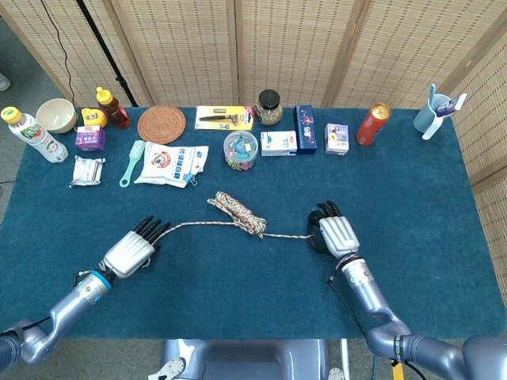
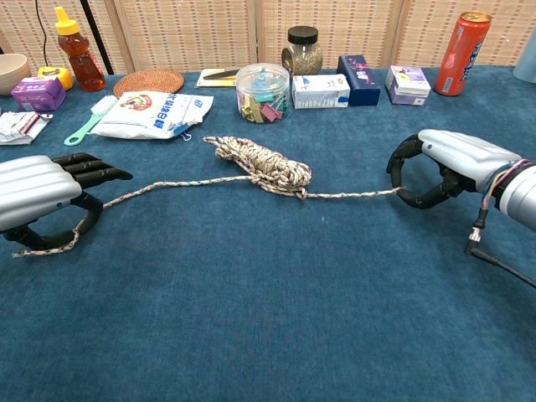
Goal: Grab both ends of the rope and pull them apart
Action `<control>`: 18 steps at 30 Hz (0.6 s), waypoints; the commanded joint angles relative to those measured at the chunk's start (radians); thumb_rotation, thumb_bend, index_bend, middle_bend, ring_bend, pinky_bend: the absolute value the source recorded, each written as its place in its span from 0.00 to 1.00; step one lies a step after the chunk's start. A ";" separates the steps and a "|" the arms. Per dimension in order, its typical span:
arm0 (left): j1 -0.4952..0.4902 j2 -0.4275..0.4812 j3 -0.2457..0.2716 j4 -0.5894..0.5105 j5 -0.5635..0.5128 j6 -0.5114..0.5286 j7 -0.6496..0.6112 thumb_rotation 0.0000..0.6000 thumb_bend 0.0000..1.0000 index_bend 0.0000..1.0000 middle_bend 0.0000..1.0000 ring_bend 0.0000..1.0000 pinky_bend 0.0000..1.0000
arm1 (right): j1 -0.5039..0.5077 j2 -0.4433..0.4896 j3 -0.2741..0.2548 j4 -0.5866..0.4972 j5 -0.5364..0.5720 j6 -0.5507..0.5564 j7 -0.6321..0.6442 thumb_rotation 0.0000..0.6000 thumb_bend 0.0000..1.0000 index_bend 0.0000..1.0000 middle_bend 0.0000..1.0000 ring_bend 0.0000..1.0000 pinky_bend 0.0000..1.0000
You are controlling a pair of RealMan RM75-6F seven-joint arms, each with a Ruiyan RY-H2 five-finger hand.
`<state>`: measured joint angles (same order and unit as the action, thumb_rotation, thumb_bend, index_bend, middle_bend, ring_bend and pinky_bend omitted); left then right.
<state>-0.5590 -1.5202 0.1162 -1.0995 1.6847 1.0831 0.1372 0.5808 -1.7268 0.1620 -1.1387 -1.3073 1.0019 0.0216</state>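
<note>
From the head view, the rope (image 1: 238, 212) lies bundled mid-table on the blue cloth (image 1: 238, 293), a strand running to the left hand (image 1: 131, 252) and another to the right hand (image 1: 336, 233); it looks light and limp, best taken at the ends. In the chest view, each hand curls around its rope end, though a firm hold cannot be told, and the napped cloth should drag on the bundle, with the clip jar (image 2: 262, 92) and snack bag (image 2: 155, 113) near behind.

Lab demo setup: blue-cloth table (image 1: 444, 237), wicker screens (image 1: 277, 47).
</note>
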 commanded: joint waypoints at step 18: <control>0.018 0.033 -0.003 -0.026 -0.001 0.050 -0.029 1.00 0.42 0.62 0.09 0.00 0.00 | 0.002 0.006 0.002 -0.012 -0.005 0.004 -0.003 1.00 0.53 0.65 0.32 0.13 0.00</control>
<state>-0.5431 -1.4885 0.1141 -1.1241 1.6852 1.1306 0.1107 0.5833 -1.7206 0.1636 -1.1509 -1.3119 1.0060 0.0185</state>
